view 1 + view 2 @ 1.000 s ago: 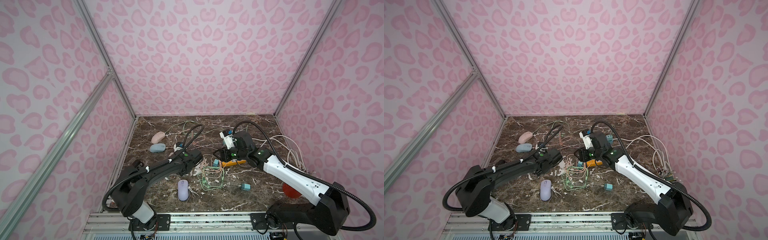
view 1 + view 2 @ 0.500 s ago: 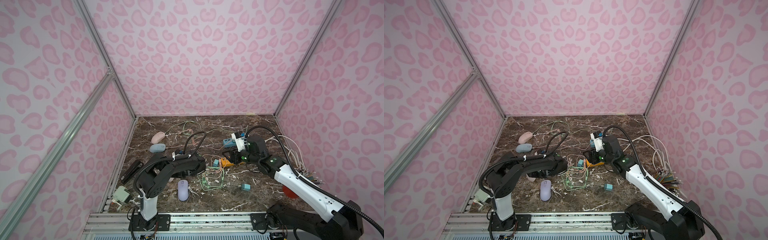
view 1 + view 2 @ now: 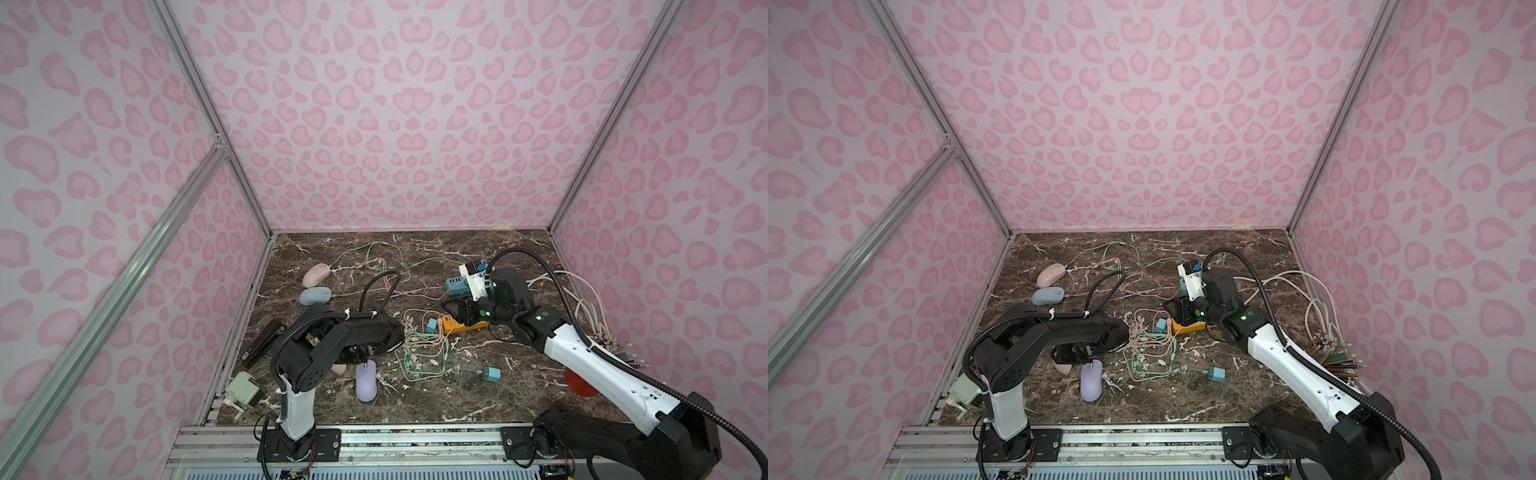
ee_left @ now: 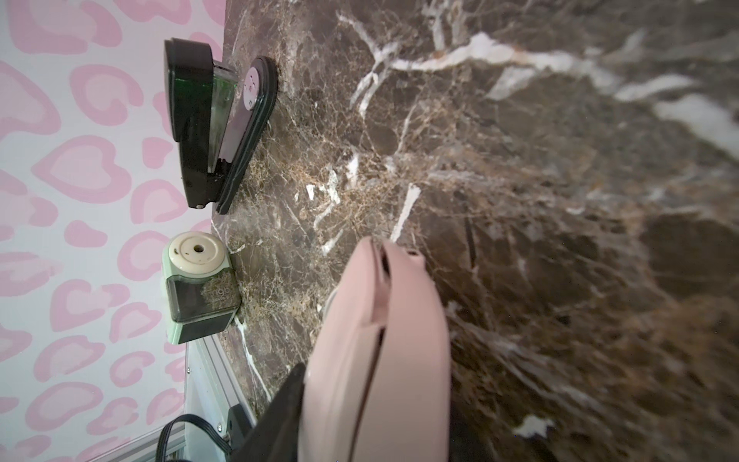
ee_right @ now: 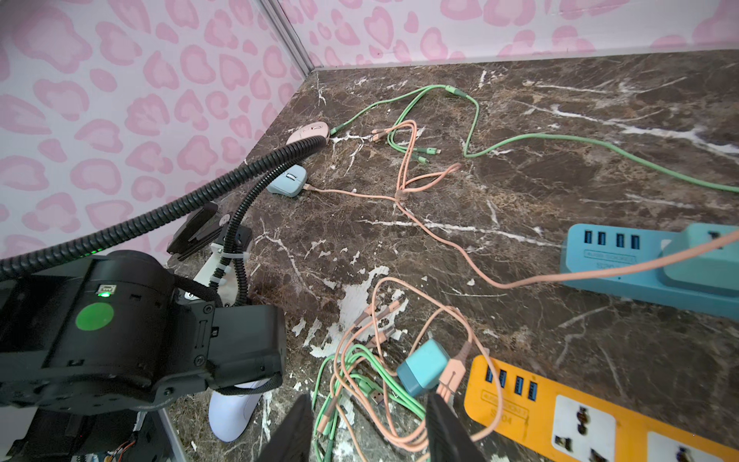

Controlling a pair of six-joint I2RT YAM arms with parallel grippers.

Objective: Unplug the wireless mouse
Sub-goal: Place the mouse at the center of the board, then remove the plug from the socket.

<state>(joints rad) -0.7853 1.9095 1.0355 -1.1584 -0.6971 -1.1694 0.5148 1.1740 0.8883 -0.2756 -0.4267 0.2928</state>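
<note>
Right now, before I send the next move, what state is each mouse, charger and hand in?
Far pink mouse, green cable plugged in.
Blue mouse, peach cable plugged in.
Near pink mouse, lying free, no cable seen.
Purple mouse, lying free, no cable seen.
Teal charger, plugged into blue strip.
Loose charger, unplugged beside orange strip.
Right hand, open, holding nothing.
Left hand, at near pink mouse, grip unclear.

My left arm (image 3: 332,332) is folded low, wrist doubled back beneath the forearm. Both fingers of the left end effector (image 3: 357,353) show, one on each side of the near pink mouse, but I cannot judge its grip. My right arm (image 3: 582,357) stretches forward, the right end effector (image 5: 368,436) with jaws parted, gripping nothing.
</note>
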